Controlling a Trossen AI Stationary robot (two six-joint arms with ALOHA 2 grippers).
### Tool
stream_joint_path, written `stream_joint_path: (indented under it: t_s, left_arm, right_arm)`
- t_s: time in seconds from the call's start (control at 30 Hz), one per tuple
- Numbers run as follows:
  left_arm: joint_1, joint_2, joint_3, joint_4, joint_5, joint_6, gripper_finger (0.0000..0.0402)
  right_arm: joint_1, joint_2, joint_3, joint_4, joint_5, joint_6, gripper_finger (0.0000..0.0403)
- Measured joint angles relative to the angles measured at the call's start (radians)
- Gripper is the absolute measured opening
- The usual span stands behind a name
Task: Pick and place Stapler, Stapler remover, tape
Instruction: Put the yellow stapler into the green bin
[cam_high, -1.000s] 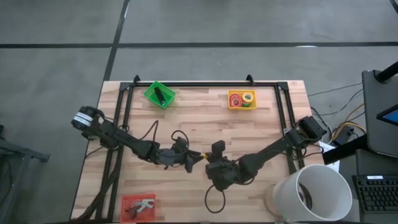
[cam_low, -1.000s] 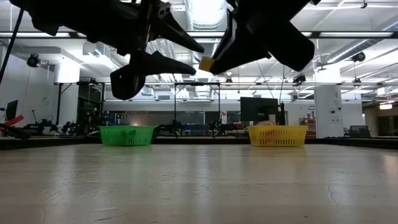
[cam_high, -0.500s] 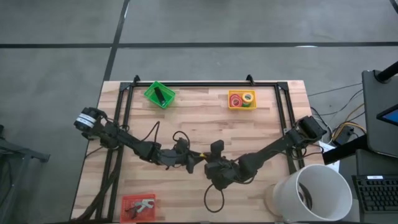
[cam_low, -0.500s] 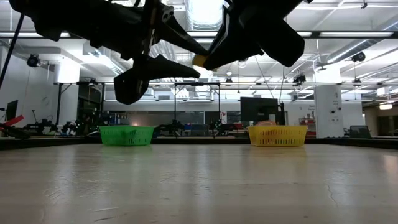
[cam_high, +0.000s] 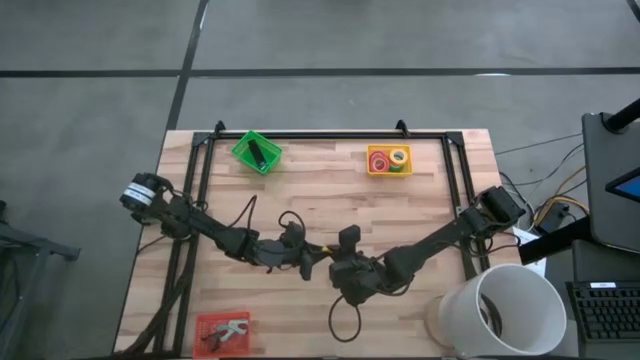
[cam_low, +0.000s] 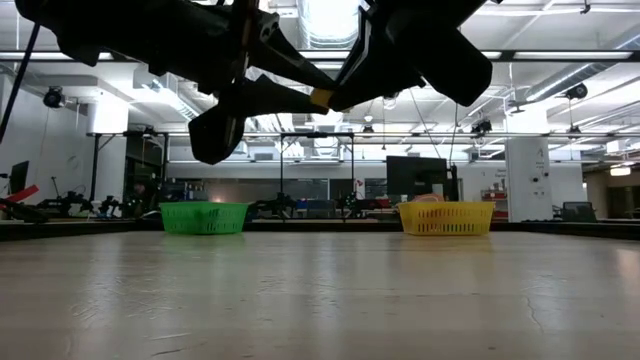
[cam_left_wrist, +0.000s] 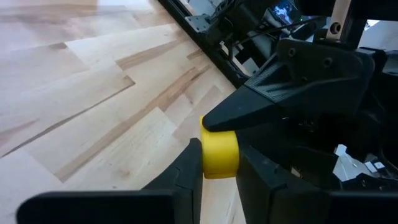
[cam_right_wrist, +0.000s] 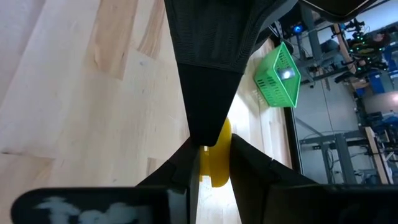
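Tape, a small yellow roll (cam_high: 325, 251), is seen in the high view at the table's middle, caught between the left gripper (cam_high: 318, 256) and the right gripper (cam_high: 332, 262), whose tips meet there; toward 11 o'clock a green basket (cam_high: 257, 152) with the black stapler (cam_high: 256, 151) is placed, toward 1 o'clock a yellow basket (cam_high: 388, 160) of tape rolls, toward 7 o'clock a red tray (cam_high: 222, 330). In the low view, both grippers are held well above the table (cam_low: 320, 300), the roll (cam_low: 320, 98) between them. In the left wrist view, the roll (cam_left_wrist: 219, 154) is pinched by that arm's fingers (cam_left_wrist: 186, 171) and also touched by the other gripper's tips. In the right wrist view, the roll (cam_right_wrist: 214, 158) is likewise pinched between its fingers (cam_right_wrist: 183, 171).
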Motion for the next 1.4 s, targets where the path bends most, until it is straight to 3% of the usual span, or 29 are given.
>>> stream_joint_path:
  t_s: [0.27, 0.47, 0.73, 1.0, 1.17, 1.4]
  left_arm:
    - [0.001, 0.000, -0.001, 0.001, -0.001, 0.027, 0.0089]
    - [0.010, -0.001, -0.001, 0.001, -0.019, 0.085, 0.0072]
    - [0.034, -0.016, -0.002, -0.039, -0.050, 0.111, 0.0083]
    - [0.068, -0.104, -0.003, -0.274, -0.143, 0.134, 0.0080]
    - [0.122, -0.219, -0.003, -0.535, -0.176, 0.074, 0.0084]
    - [0.227, -0.395, -0.003, -0.838, -0.308, 0.067, 0.0086]
  right_arm:
    - [0.002, 0.000, 0.000, -0.017, -0.003, 0.024, 0.0078]
    - [0.002, 0.000, 0.000, -0.087, 0.002, 0.119, 0.0119]
    - [0.002, -0.006, 0.000, -0.245, 0.024, 0.256, 0.0182]
    - [0.018, -0.008, -0.022, -0.346, 0.022, 0.441, 0.0203]
    - [0.025, -0.008, -0.044, -0.320, 0.018, 0.453, 0.0199]
    - [0.024, -0.008, -0.085, -0.242, 0.019, 0.459, 0.0194]
